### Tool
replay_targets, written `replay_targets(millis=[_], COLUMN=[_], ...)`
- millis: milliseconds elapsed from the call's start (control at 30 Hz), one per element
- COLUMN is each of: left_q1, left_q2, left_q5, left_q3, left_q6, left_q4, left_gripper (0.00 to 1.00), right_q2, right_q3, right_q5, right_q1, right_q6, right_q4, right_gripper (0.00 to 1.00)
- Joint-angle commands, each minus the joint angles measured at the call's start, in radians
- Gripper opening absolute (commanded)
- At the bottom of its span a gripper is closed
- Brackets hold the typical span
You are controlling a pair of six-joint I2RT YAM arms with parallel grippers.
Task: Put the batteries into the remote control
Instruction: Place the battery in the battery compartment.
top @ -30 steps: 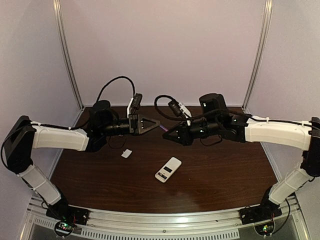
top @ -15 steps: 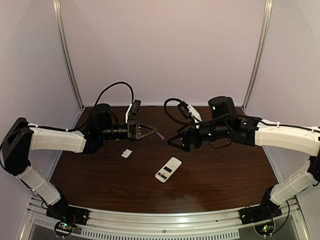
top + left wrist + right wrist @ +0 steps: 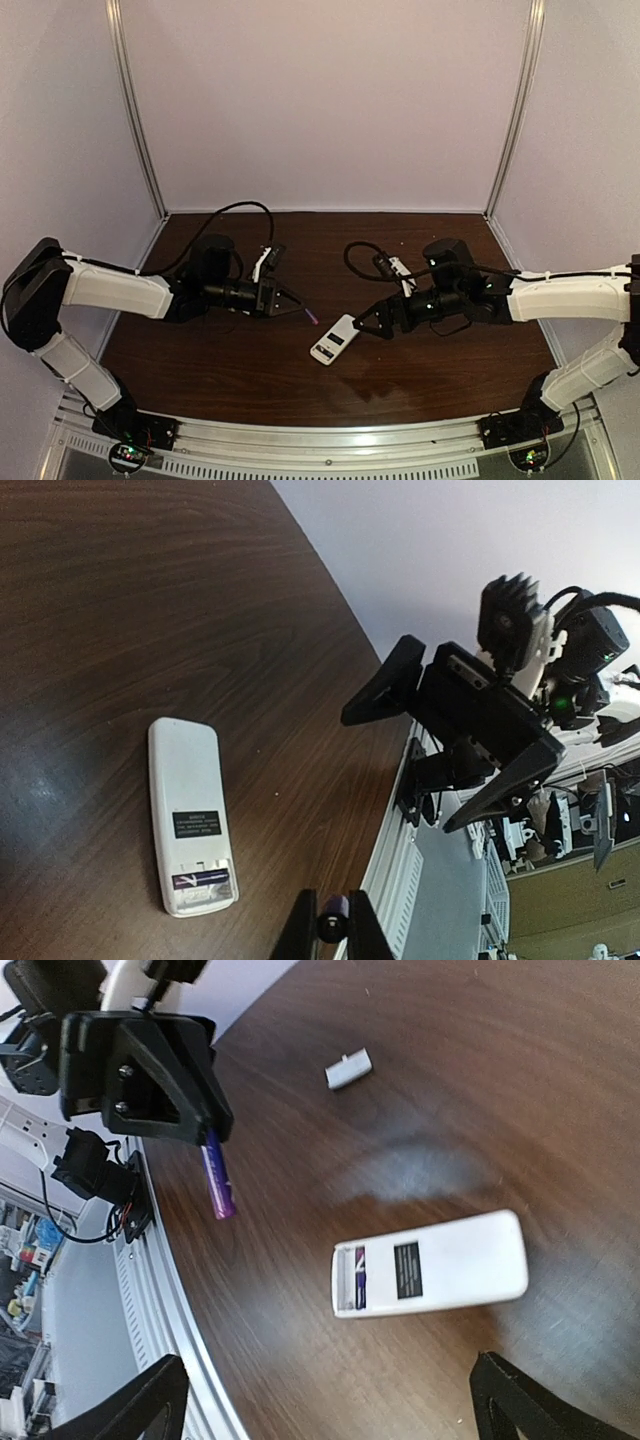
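Observation:
The remote control (image 3: pixel 336 340) lies white face up in the middle of the table, its recess open at one end. One purple battery (image 3: pixel 360 1278) sits in one slot of the recess (image 3: pixel 205 882). My left gripper (image 3: pixel 299 311) hangs just left of the remote, shut on the second battery (image 3: pixel 333 912), which sticks out past its tips (image 3: pixel 218 1182). My right gripper (image 3: pixel 368 328) hovers over the remote's right end, open and holding nothing; its fingers (image 3: pixel 130 1410) stand wide on either side of the remote (image 3: pixel 430 1265).
A small loose white cover (image 3: pixel 348 1068) lies on the table beyond the left gripper. The table's metal front rail (image 3: pixel 400 880) runs close by the remote. Pale walls enclose the back and sides.
The two grippers met high up at the battery; the right one opened and let go. Both arms then came down and forward to the remote, the left one carrying the battery.

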Motion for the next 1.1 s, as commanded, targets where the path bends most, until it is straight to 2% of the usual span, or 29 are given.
replay_targets(millis=[0, 133, 333, 867, 1067], left_q1=[-0.039, -0.054, -0.105, -0.135, -0.157], left_q2=[0.037, 0.069, 0.124, 0.19, 0.205], left_q5=[-0.059, -0.097, -0.143, -0.254, -0.296], left_q3=[-0.034, -0.068, -0.05, 0.011, 0.023], left_q6=[0.019, -0.015, -0.016, 0.044, 0.052], left_q4=[-0.001, 0.046, 0.046, -0.007, -0.019], left_gripper=[0.0, 0.0, 0.0, 0.0, 0.0], right_q2=[0.045, 0.104, 0.21, 0.35, 0.423], right_q3=[-0.064, -0.068, -0.099, -0.122, -0.106], right_q5=[-0.088, -0.077, -0.134, -0.206, -0.24], right_q1=[0.003, 0.003, 0.007, 0.035, 0.052], right_q6=[0.137, 0.177, 0.292, 0.444, 0.483], right_q4=[0.122, 0.14, 0.288, 0.455, 0.517], right_gripper=[1.0, 0.98, 0.93, 0.74, 0.71])
